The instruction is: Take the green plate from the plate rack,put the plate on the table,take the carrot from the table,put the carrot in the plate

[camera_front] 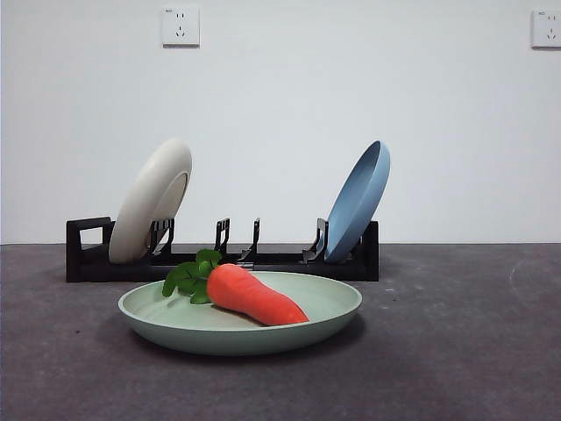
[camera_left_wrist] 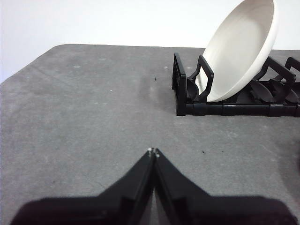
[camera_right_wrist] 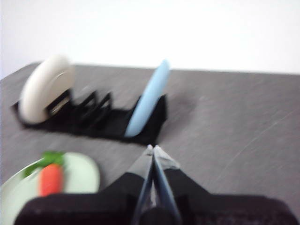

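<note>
The green plate (camera_front: 240, 319) lies flat on the table (camera_front: 456, 351) in front of the plate rack (camera_front: 263, 259). The carrot (camera_front: 254, 296) lies in the plate, leaves to the left. The plate (camera_right_wrist: 79, 176) and carrot (camera_right_wrist: 50, 178) also show blurred in the right wrist view, off to the side of my right gripper (camera_right_wrist: 153, 149), which is shut and empty above the table. My left gripper (camera_left_wrist: 153, 152) is shut and empty over bare table, apart from the rack's boxy end (camera_left_wrist: 187, 89). Neither arm shows in the front view.
A cream-white plate (camera_front: 151, 200) leans in the rack's left slots and a blue plate (camera_front: 359, 200) in its right slots. The middle slots hold nothing. A white wall with two sockets stands behind.
</note>
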`<state>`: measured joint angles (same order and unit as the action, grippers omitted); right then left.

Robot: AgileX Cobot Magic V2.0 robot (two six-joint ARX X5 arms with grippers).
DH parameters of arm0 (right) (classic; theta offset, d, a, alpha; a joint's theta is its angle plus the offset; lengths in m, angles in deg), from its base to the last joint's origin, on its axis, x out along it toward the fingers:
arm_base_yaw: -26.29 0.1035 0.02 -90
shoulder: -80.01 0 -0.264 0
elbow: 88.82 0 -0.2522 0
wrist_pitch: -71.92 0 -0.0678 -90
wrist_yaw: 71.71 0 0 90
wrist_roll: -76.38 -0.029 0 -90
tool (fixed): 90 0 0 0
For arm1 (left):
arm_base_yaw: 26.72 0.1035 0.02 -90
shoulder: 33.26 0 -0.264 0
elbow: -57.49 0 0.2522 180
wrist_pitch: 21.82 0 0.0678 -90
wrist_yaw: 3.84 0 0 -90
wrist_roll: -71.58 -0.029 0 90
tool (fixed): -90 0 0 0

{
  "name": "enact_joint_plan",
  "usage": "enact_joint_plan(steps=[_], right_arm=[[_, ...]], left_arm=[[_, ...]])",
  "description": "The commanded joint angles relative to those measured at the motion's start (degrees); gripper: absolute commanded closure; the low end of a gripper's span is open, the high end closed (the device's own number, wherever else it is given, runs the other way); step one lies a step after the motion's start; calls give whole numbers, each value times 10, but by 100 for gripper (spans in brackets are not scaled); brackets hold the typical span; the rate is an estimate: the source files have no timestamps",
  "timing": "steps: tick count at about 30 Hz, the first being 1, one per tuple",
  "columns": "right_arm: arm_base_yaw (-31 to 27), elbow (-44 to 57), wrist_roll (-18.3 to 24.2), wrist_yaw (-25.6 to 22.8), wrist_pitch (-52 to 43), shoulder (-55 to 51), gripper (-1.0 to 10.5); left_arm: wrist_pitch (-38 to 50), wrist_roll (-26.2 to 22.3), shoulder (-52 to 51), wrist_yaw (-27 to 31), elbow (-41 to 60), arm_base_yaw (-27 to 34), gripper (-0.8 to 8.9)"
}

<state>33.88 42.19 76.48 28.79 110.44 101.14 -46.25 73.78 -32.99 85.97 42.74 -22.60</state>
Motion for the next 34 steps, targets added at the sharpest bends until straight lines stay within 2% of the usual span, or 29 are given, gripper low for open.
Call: enact_joint_plan(steps=[1, 6, 9, 14, 28, 34], right_arm=[[-18, 97, 0, -4, -91, -49, 946], [-28, 221, -7, -6, -179, -121, 946], [-28, 274, -19, -7, -200, -153, 946], [-28, 325, -52, -36, -200, -186, 946], [-27, 349, -52, -33, -147, -211, 946], [-26, 349, -69, -34, -148, -211, 946]], left_arm=[[2, 5, -1, 0, 8, 2, 816], [2, 5, -1, 0, 8, 2, 816], [2, 4, -1, 0, 8, 2, 816], [2, 5, -1, 0, 8, 2, 816], [2, 5, -1, 0, 8, 2, 816], [2, 5, -1, 0, 8, 2, 816]])
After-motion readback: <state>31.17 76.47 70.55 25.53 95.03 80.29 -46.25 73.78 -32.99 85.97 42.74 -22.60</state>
